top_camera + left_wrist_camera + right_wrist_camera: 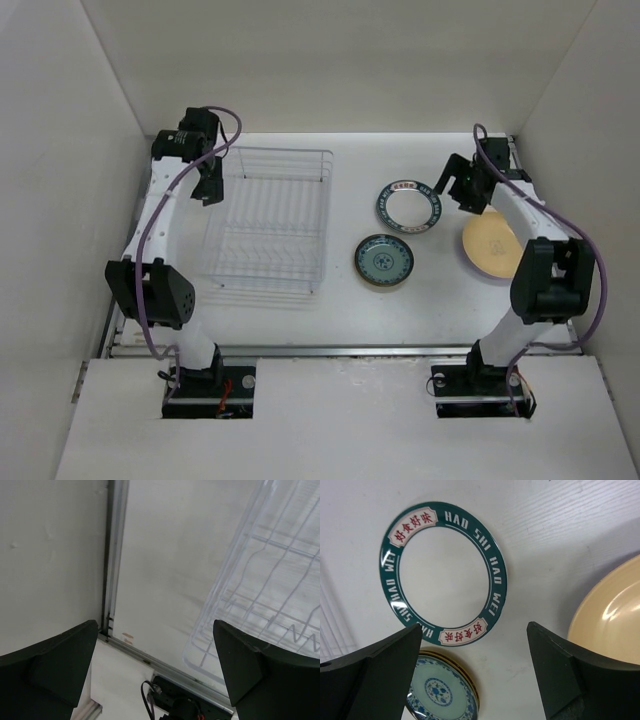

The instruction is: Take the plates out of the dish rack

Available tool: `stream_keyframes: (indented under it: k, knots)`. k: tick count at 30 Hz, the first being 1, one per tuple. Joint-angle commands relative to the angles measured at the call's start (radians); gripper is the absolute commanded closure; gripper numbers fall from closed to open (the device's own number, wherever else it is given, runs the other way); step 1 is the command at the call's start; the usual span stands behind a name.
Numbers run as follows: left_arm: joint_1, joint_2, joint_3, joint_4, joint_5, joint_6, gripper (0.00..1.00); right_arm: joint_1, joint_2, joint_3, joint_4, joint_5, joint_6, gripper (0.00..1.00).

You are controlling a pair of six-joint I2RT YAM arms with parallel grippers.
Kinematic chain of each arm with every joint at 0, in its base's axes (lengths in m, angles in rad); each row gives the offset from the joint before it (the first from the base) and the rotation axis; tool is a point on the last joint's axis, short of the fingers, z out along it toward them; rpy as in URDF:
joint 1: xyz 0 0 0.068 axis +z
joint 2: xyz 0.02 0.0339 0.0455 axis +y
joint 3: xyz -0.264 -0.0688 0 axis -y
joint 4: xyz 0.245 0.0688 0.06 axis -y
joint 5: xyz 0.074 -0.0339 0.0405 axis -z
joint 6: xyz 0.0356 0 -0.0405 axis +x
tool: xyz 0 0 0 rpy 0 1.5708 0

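Observation:
The pale wire dish rack lies on the table's left half and holds no plates; its corner shows in the left wrist view. Three plates lie flat on the table to its right: a green-rimmed white plate, a teal-blue patterned plate and a plain tan-yellow plate. My left gripper is open and empty above the rack's far left side. My right gripper is open and empty, above the table between the green-rimmed and tan-yellow plates.
White walls enclose the table on the left, back and right. A metal rail runs along the table's left edge. The left arm's base shows below the rack's corner.

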Motion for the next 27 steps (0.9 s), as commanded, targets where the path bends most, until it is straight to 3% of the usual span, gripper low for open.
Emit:
stream_keyframes:
  k: [1, 5, 9, 13, 20, 27]
  knots:
    - [0.0, -0.096, -0.05, 0.038, -0.159, -0.016, 0.0, 0.0, -0.143, 0.068, 0.004, 0.067, -0.016, 0.08]
    - [0.0, -0.171, -0.134, 0.093, -0.254, -0.046, 0.0, 0.0, -0.319, 0.08, -0.066, 0.344, 0.038, 0.0]
    - [0.028, -0.229, -0.18, 0.117, -0.276, -0.055, 0.0, 0.0, -0.474, 0.133, -0.174, 0.701, 0.038, 0.0]
    - [0.038, -0.254, -0.191, 0.127, -0.252, -0.065, 0.0, 0.0, -0.661, 0.134, -0.202, 0.889, 0.038, 0.0]
    - [0.038, -0.295, -0.209, 0.127, -0.221, -0.034, 0.0, 0.0, -1.054, -0.008, -0.088, 0.945, -0.031, 0.0]
    - [0.038, -0.329, -0.228, 0.136, -0.201, -0.023, 0.0, 0.0, -1.216, -0.056, -0.087, 0.893, -0.143, 0.0]
